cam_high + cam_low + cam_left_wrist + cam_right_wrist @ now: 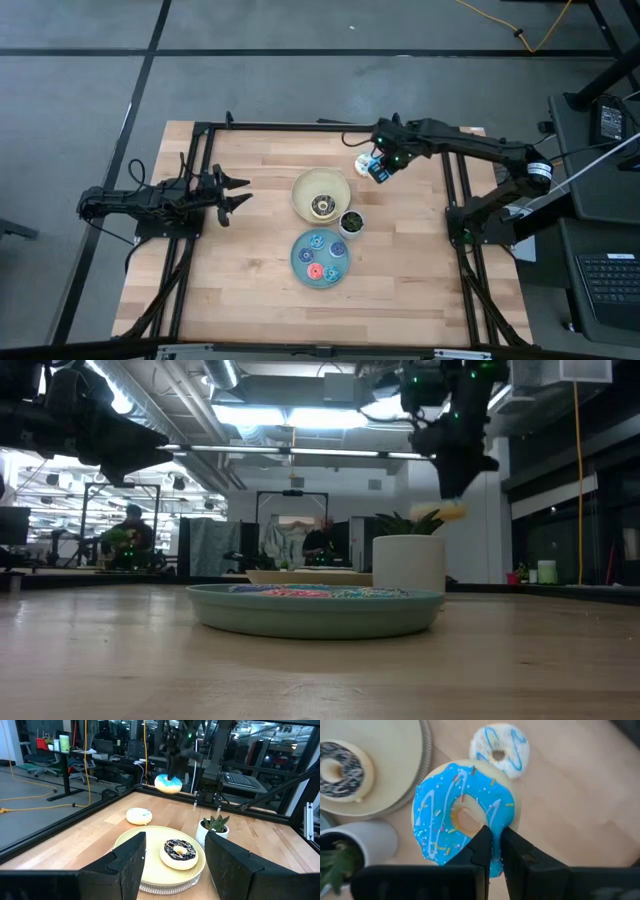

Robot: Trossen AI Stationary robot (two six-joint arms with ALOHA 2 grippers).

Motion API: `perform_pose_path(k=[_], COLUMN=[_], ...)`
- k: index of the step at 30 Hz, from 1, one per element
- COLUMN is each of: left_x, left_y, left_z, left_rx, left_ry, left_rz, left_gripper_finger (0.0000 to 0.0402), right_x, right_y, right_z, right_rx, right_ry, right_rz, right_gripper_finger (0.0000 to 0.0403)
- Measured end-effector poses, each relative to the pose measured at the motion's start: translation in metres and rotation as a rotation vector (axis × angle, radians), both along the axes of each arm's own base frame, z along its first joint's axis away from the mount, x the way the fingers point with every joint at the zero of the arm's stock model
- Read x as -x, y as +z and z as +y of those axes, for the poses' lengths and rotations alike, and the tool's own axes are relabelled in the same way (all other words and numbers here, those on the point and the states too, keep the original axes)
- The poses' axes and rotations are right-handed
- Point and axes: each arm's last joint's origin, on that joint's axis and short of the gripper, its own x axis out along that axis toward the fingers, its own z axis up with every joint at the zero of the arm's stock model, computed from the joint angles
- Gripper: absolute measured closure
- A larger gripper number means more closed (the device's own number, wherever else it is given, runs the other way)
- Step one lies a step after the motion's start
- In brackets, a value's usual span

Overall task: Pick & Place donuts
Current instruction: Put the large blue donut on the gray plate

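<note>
On a wooden table [250, 270] ringed by a black frame, a cream plate [305, 186] sits near the middle and carries one dark-iced donut [322, 207], lying flat toward the plate's near edge with its hole facing up. Just in front of it, a blue plate [299, 262] holds several tiny donuts [322, 258], blue ones and a pink one, all lying flat; the low view shows only their tops above the rim. A small white pot with a green plant [351, 222] stands between the two plates, just to the right of the cream one. The right gripper [493, 851] hangs over the far right part of the table, its fingers nearly closed, pinching the rim of a blue-iced donut [462, 815] with one finger through the hole; the donut is lifted clear of the wood, and in the left wrist view it rides roughly level, icing up. Under and just beside it, a white-iced donut [500, 749] with blue stripes lies flat on the bare wood, apart from the cream plate. The left gripper [236, 192] waits at the table's left side, fingers half open and holding nothing, pointed toward the cream plate.
</note>
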Motion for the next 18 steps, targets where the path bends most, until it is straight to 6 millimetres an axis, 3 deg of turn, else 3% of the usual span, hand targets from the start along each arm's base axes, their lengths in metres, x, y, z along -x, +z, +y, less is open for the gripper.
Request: perform_pose_path(k=[6, 18], left_x=[0.0, 0.0], left_y=[0.0, 0.0], left_z=[0.0, 0.0], left_rx=[0.0, 0.0], left_ry=[0.0, 0.0], left_rz=[0.0, 0.0], left_gripper_finger=[0.0205, 0.0205], right_x=[-0.01, -0.063], right_y=[0.025, 0.05], right_z=[-0.004, -0.028], right_rx=[0.004, 0.029], right_ry=[0.042, 0.14], right_rz=[0.017, 0.026], right_gripper_finger=[0.0364, 0.0364])
